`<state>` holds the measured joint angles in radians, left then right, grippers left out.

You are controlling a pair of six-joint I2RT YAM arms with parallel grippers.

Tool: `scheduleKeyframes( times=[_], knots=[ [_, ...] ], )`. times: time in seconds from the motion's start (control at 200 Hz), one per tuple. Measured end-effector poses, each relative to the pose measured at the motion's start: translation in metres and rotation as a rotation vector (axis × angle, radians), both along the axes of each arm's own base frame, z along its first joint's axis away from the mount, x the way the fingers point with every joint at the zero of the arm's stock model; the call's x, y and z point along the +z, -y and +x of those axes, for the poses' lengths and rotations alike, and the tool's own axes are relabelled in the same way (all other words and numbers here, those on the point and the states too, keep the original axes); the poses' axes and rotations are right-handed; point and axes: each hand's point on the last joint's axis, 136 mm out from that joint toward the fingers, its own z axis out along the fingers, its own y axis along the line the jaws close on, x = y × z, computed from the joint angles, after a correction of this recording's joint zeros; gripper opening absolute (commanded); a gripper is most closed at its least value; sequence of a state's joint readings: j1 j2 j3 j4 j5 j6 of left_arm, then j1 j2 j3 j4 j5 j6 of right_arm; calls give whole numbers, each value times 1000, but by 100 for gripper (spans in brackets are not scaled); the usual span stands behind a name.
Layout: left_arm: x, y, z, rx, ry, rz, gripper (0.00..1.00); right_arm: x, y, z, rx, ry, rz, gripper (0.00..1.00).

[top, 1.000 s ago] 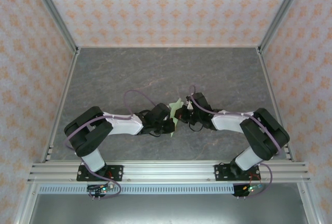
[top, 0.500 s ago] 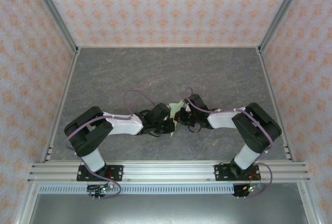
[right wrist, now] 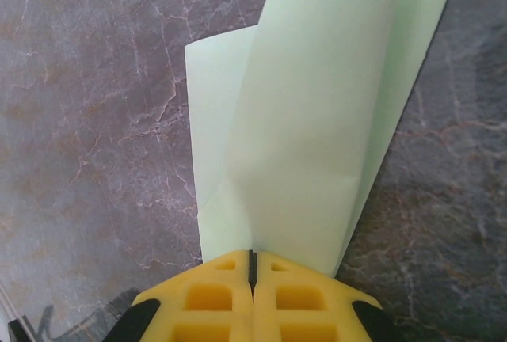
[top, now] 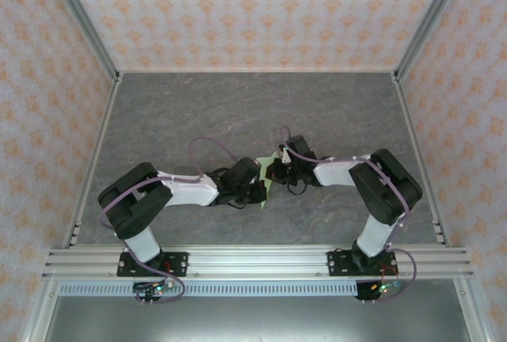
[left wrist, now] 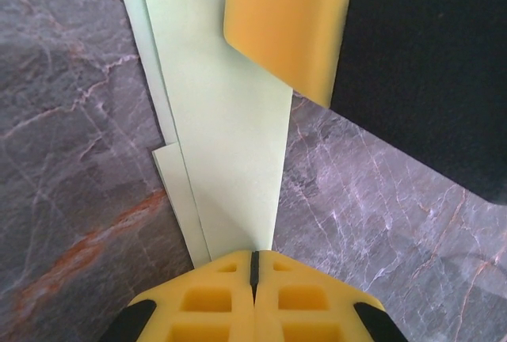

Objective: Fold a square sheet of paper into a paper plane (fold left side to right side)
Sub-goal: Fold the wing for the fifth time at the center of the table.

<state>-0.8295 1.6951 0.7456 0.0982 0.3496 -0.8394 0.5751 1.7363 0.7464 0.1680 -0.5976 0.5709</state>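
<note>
The pale green sheet of paper (top: 268, 168) is folded into long narrow layers, like a slim paper plane, and is held just above the dark tabletop between both arms. My left gripper (top: 262, 187) is shut on one narrow end of the paper (left wrist: 230, 120), its yellow pads pressed together at the left gripper's tips (left wrist: 253, 256). My right gripper (top: 278, 169) is shut on the other end. In the right wrist view the paper (right wrist: 317, 112) curves up from the right gripper's closed tips (right wrist: 252, 256). A yellow fingertip (left wrist: 289, 25) of the right gripper lies on the paper.
The grey marbled tabletop (top: 238, 112) stretches behind the arms. Patterned walls (top: 261, 9) enclose it at the back and sides. An aluminium rail (top: 253, 261) runs along the near edge. Purple cables (top: 207, 146) loop over both wrists.
The right arm has swung its forearm and elbow leftward, toward the left arm, taking its end of the paper along. The left arm has stayed put, still pinching the paper.
</note>
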Motion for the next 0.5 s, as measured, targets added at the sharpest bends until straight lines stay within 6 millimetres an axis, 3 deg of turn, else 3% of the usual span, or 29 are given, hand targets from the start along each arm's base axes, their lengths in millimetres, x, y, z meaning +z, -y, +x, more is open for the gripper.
scheduleKeyframes(
  times=[0.23, 0.5],
  knots=[
    [0, 0, 1, 4, 5, 2, 6, 1, 0, 7, 21, -15, -11, 3],
    [0, 0, 1, 5, 5, 2, 5, 2, 12, 40, -5, 16, -72, 3]
  ],
)
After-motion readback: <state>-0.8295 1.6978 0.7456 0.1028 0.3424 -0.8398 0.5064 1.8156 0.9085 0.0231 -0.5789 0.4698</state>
